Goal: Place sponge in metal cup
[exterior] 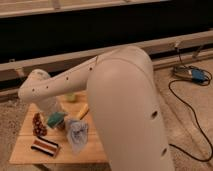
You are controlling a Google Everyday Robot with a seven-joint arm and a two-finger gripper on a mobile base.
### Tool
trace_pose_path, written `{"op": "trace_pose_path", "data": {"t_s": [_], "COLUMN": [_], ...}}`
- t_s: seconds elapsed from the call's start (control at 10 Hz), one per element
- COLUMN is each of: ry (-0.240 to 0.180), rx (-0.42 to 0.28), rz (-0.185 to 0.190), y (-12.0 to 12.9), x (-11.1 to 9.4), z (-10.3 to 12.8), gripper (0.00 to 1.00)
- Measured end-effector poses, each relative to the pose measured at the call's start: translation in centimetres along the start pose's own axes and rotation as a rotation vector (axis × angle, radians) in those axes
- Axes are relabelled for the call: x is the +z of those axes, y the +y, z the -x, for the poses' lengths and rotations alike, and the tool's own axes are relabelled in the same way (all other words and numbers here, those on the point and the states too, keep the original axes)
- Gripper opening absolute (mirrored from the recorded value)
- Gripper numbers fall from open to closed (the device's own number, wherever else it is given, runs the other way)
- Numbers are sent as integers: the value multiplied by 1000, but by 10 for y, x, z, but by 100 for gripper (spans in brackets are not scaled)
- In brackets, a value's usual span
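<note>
The teal-green fingers of my gripper show over the middle of the small wooden table (pixel 25 152), right under the end of my white arm. My gripper (pixel 53 113) is part open, below the wrist. A small dark shape just below the fingers looks like the metal cup (pixel 60 127), and it is largely covered.
A brown lumpy object (pixel 37 125) stands at the table's left. A striped flat packet (pixel 45 146) lies at the front left. A crumpled bluish bag (pixel 76 135) lies right of my gripper, with a yellow item (pixel 82 111) and a green item (pixel 70 97) behind. Cables (pixel 192 75) lie on the floor at right.
</note>
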Motion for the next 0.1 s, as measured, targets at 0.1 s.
{"op": "trace_pose_path", "data": {"t_s": [0.1], "ry": [2], "rx": [21], "rz": [41], "y": [-12], "x": [-11], "z": [7], "gripper": [71]}}
